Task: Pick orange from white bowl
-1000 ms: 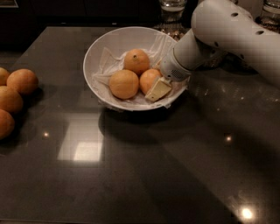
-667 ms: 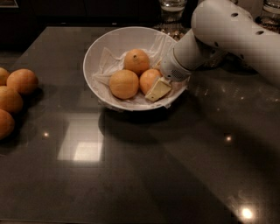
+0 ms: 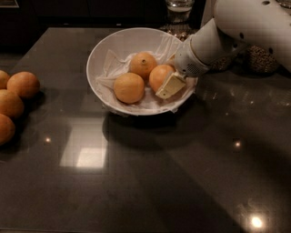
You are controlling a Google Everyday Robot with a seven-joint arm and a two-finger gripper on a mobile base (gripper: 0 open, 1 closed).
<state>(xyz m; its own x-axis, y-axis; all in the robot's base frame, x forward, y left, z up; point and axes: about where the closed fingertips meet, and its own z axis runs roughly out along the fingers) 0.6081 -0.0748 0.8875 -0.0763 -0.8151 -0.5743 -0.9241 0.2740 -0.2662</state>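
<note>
The white bowl (image 3: pixel 102 50), lined with crumpled white paper, stands at the back middle of the dark table and holds three oranges. The orange (image 3: pixel 158 75) lies at the bowl's right side. An orange with a dark stem dimple (image 3: pixel 142 63) lies behind it, and a paler orange (image 3: pixel 129 88) lies at the front left. My gripper (image 3: pixel 167 84) reaches into the bowl from the right on the white arm (image 3: pixel 236 27). It sits right against the orange's right side and partly covers it.
Several loose oranges (image 3: pixel 22 84) lie at the table's left edge. A glass (image 3: pixel 179 9) and a dark rounded object (image 3: pixel 261 59) stand behind and to the right of the bowl. The glossy dark tabletop (image 3: pixel 150 182) stretches toward the front.
</note>
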